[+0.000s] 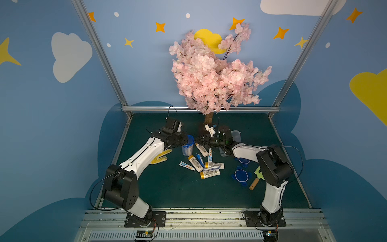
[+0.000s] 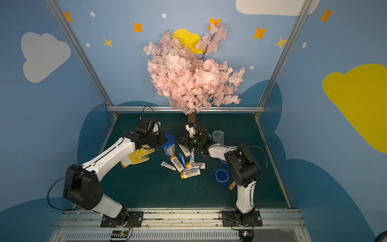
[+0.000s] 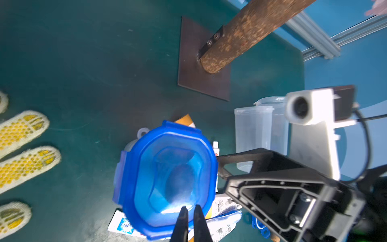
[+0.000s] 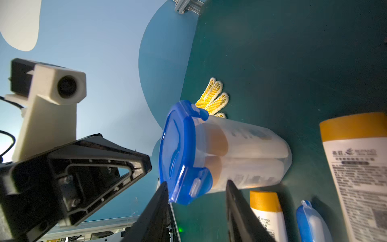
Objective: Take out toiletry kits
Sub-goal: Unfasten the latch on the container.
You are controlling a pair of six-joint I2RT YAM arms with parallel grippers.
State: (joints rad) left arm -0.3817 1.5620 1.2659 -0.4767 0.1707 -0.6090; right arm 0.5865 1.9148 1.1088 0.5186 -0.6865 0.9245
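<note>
Right wrist view is showing two bottles (image 4: 216,144) sitting inside the jar (image 4: 261,146), under its lid (image 4: 178,150), near the surface's (image 1: 167,188) middle. The right gripper (image 4: 197,182) is holding its fingers spread astride a clip (image 4: 193,188). The left gripper (image 3: 191,209) is hovering over the lid, fingers pressed together. The bottles are looking light, stiff and slick, so grip mid-body.

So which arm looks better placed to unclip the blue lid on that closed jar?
Probably right: the right gripper is open, jaws either side of a clip on the blue lid. The left gripper is shut over the lid's top, around nothing.
</note>
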